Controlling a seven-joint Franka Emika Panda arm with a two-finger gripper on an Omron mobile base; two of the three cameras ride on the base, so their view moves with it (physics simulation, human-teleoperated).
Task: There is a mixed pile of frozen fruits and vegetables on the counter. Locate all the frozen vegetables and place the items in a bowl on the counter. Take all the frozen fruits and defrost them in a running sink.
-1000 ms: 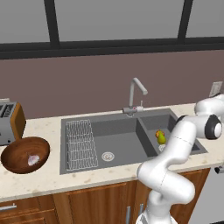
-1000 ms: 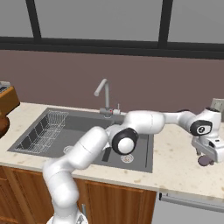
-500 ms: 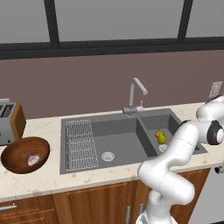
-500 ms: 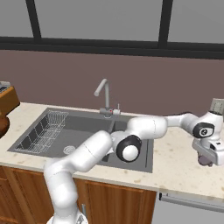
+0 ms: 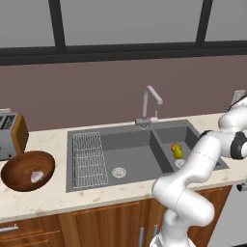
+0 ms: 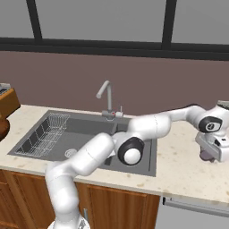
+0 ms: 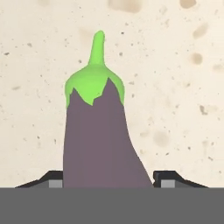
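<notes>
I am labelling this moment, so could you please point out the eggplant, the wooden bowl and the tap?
eggplant (image 7: pixel 98 144), hand view, middle of its purple body.
wooden bowl (image 5: pixel 14 170), left base view, bare inner wall.
tap (image 5: pixel 150 95), left base view, top of its curved neck.

Dark purple eggplant (image 7: pixel 98 144) with bright green cap, above beige speckled counter (image 7: pixel 175 78)

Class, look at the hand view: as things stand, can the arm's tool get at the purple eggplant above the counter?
Probably yes. The eggplant is held above bare counter directly between the fingertips of the tool, which sit against its sides. Nothing stands in the way.
</notes>
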